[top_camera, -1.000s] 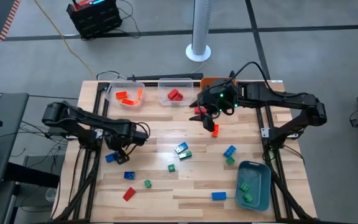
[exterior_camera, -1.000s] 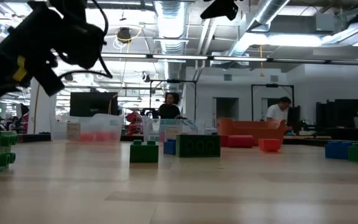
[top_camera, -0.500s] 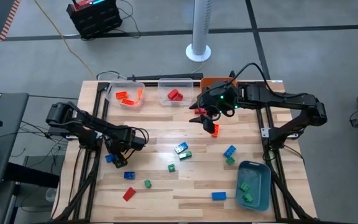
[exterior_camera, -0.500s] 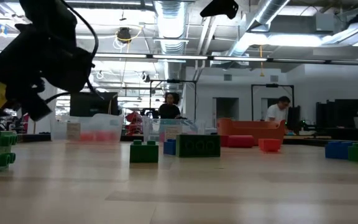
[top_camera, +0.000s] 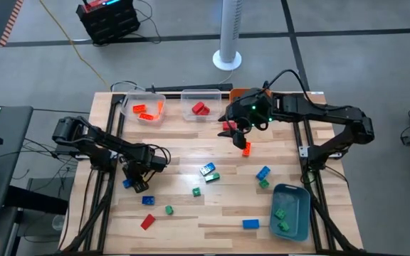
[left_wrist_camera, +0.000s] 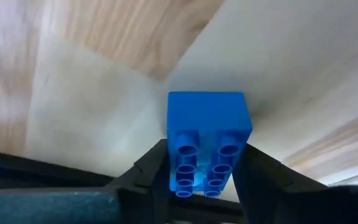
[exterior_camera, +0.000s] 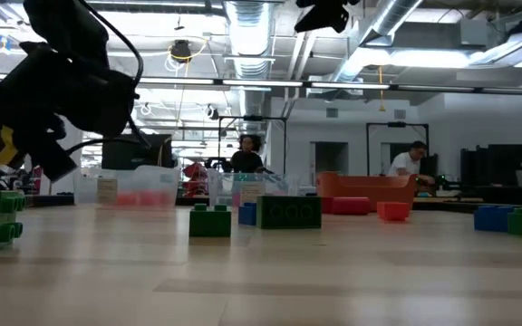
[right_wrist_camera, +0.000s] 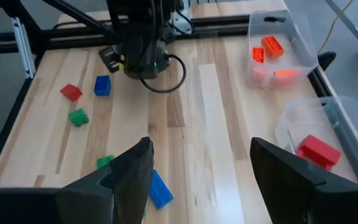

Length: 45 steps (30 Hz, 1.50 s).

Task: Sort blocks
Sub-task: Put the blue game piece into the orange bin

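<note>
The left gripper (top_camera: 137, 184) sits low over the table near its left edge, fingers (left_wrist_camera: 148, 171) closed on a blue block (left_wrist_camera: 207, 142). The right gripper (top_camera: 235, 134) hangs raised near the far edge, fingers (right_wrist_camera: 129, 174) spread wide apart.

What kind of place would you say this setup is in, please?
Probably an open robotics lab or workshop. The low view shows exposed ceiling ducts, monitors and people at desks beyond the table; the high view shows bare concrete floor.

Loose blocks (top_camera: 207, 170) mid-table, three bins (top_camera: 144, 108) at far edge, one bin (top_camera: 291, 211) near right corner
</note>
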### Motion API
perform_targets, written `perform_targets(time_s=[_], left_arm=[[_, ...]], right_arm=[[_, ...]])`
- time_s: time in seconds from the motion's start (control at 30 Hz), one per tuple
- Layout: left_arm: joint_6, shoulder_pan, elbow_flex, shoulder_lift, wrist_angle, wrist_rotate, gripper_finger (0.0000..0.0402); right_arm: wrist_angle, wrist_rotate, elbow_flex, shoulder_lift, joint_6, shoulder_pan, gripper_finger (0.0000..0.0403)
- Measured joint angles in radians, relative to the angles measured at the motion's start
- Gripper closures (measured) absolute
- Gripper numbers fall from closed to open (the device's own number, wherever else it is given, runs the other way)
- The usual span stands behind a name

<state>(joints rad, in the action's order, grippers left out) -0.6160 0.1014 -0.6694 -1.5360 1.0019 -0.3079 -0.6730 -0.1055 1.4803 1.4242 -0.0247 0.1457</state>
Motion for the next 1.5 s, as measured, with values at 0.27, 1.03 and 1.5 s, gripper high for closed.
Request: perform_targets(time_s=[0.27, 1.03, 1.5], left_arm=[[-0.006, -0.086, -0.074, 0.108, -0.038, 0.127, 0.0270], [-0.078, -0.392, -0.476, 0.161, -0.998, 0.376, 0.0270], [0.018, -0.363, -0.867, -0.092, -0.984, 0.457, 0.0270]], right_arm=[[-0.070, 0.001, 0.000, -0.069, -0.003, 0.052, 0.0127], [0.243, 0.344, -0.180, -0.160, -0.025, -0.007, 0.0127], [0.227, 0.499, -0.180, -0.161, -0.029, 0.009, 0.0127]])
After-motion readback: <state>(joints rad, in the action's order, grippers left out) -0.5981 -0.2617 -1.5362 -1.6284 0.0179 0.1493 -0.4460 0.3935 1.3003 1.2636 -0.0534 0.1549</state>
